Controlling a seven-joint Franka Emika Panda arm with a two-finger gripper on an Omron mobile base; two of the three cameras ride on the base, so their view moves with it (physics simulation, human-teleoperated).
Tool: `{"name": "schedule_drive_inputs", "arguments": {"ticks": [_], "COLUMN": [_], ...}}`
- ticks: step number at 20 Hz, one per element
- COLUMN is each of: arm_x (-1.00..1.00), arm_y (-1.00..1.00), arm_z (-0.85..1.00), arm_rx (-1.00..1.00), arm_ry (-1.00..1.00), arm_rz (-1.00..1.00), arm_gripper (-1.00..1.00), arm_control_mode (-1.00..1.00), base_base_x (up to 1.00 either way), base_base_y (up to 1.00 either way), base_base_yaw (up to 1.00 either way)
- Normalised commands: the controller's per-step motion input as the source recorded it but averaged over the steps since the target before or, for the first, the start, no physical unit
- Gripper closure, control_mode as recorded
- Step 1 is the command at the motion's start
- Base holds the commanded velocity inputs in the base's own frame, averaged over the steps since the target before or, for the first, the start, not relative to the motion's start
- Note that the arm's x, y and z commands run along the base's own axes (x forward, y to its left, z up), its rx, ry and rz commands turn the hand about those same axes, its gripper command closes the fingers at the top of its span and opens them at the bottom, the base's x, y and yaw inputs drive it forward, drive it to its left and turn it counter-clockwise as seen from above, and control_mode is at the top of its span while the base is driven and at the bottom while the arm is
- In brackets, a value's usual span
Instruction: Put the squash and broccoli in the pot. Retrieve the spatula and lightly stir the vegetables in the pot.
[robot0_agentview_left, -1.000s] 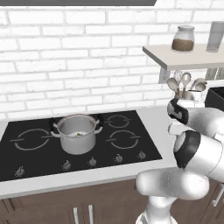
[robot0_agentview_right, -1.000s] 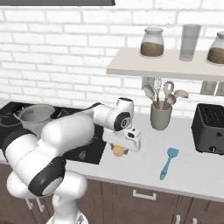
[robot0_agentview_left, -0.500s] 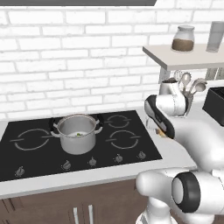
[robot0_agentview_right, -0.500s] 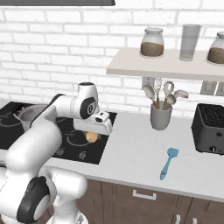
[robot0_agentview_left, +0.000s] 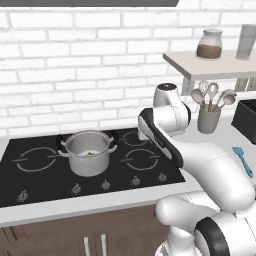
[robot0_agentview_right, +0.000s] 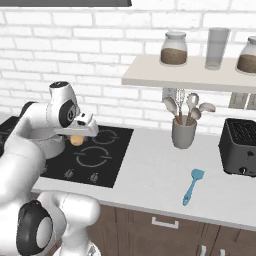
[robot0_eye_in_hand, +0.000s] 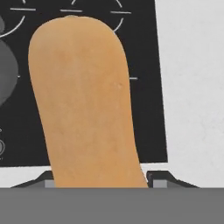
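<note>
Gripper is closed on the squash, carried in the air above the black cooktop. Right base view: squash hangs just under the hand, at about 3 o'clock from the pot, near it but not yet over its rim. Hand view: squash runs up between the finger tips, cooktop and pale counter behind it.

Left base view: pot stands on the cooktop, at 9 o'clock from the arm's elbow. Small green piece inside on the pale bottom, the broccoli.

Spatula lies flat on the counter, at about 5 o'clock from the utensil crock, well apart from the cooktop. Toaster at 3 o'clock from the crock.
</note>
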Motion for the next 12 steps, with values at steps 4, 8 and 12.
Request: {"name": "schedule_drive_inputs", "arguments": {"ticks": [4, 8, 12], "arm_x": [0.37, 0.34, 0.34], "arm_y": [1.00, 1.00, 1.00], "arm_z": [0.47, 0.31, 0.19], "arm_rx": [0.00, 0.00, 0.00], "arm_ry": [-0.14, -0.11, -0.17], "arm_rz": [0.20, 0.19, 0.17], "arm_gripper": [1.00, 1.00, 1.00], "arm_control_mode": [-1.00, -1.00, -1.00], "base_base_x": [0.00, 0.00, 0.00], "base_base_y": [0.00, 0.00, 0.00], "base_base_yaw": [0.00, 0.00, 0.00]}}
